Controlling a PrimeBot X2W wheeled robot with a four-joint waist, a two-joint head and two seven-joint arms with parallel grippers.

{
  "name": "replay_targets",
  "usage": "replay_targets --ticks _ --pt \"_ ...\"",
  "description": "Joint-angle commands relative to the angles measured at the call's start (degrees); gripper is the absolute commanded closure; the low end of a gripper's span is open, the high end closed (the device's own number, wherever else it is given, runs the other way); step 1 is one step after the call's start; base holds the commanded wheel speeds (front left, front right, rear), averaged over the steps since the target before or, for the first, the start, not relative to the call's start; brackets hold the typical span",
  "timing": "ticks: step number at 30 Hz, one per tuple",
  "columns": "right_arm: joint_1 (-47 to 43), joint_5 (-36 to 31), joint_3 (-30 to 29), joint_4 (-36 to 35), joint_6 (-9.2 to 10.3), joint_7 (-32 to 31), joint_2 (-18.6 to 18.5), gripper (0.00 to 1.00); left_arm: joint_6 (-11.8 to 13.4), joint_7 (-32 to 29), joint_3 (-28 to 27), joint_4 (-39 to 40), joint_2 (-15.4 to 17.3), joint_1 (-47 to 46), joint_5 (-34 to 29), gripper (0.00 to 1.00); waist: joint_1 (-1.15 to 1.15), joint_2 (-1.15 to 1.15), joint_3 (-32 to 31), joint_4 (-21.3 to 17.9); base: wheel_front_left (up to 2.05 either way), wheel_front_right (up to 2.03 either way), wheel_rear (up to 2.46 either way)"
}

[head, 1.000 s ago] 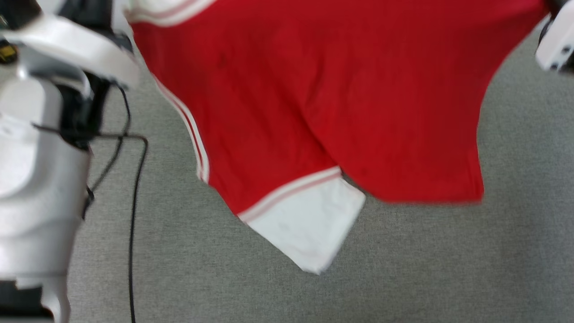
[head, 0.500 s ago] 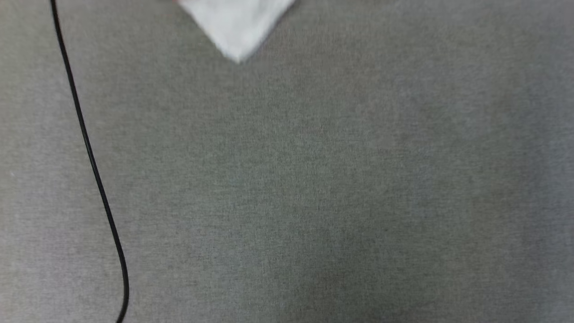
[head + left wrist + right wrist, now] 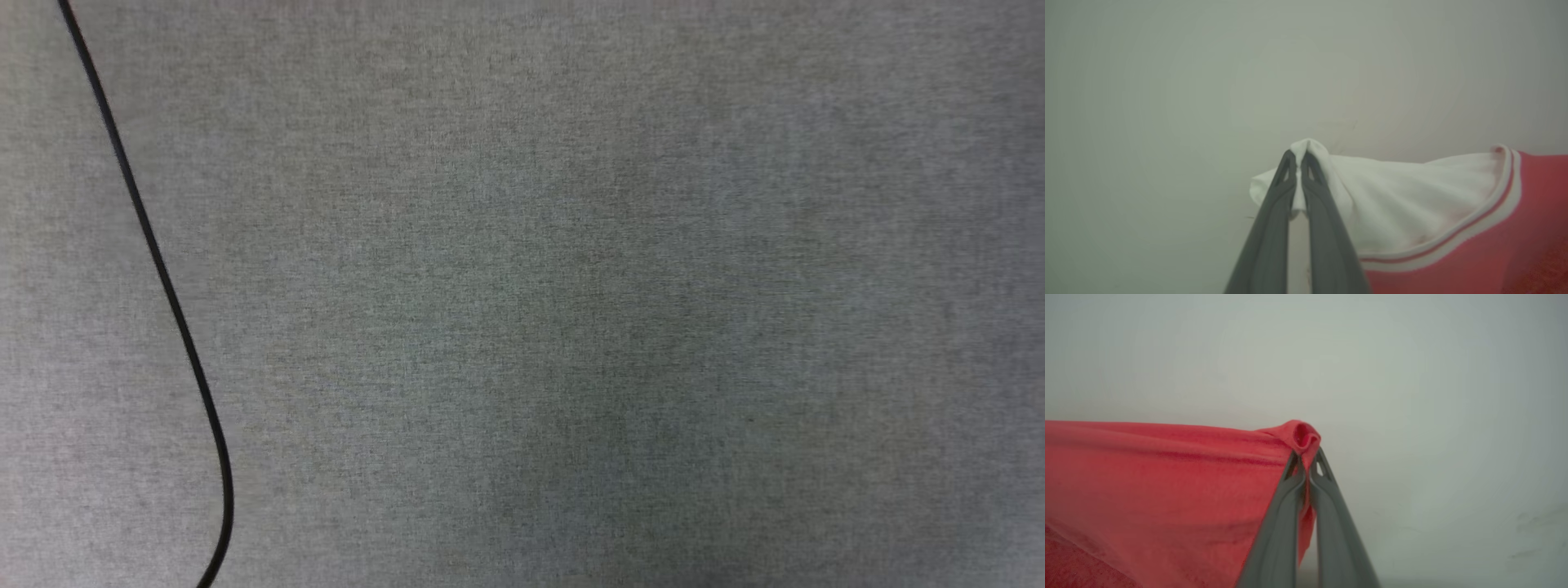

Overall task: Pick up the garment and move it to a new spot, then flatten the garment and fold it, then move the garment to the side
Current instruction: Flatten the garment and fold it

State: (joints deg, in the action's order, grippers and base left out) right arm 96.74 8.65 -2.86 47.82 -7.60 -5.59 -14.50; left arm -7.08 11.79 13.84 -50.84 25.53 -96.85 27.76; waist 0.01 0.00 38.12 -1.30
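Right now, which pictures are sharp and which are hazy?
Head view: sharp; the gray weave and the cable are crisp, with a faint darker patch low in the middle. Left wrist view: milky and washed out; the left fingers and the shirt look soft, the background a blank blur. Right wrist view: the same haze over the right fingers and the shirt.

The left gripper [image 3: 1299,159] and right gripper [image 3: 1306,456] each have fingers [image 3: 1274,228] pinched tight on the garment [image 3: 1412,192].
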Motion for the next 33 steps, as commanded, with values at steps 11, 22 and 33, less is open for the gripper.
replay_targets --ticks 11,22,33 --pt "-8.0 9.3 9.8 6.3 0.17 4.5 -2.4 1.00 -0.3 1.7 3.9 -2.7 -0.6 9.8 8.5 1.00 -0.01 0.00 0.1 1.4 0.00 0.00 0.00" --pt "-34.0 21.6 16.9 1.9 0.17 8.6 -4.3 1.00 -0.3 3.3 8.2 5.2 0.3 37.8 18.2 1.00 -0.01 0.00 -9.6 2.0 0.00 0.00 0.00" --pt "-57.7 26.4 16.7 -5.9 0.17 7.6 -5.0 1.00 3.1 3.5 3.5 17.3 -0.4 66.5 18.6 1.00 -0.01 0.00 -21.4 1.5 0.00 0.00 0.00"
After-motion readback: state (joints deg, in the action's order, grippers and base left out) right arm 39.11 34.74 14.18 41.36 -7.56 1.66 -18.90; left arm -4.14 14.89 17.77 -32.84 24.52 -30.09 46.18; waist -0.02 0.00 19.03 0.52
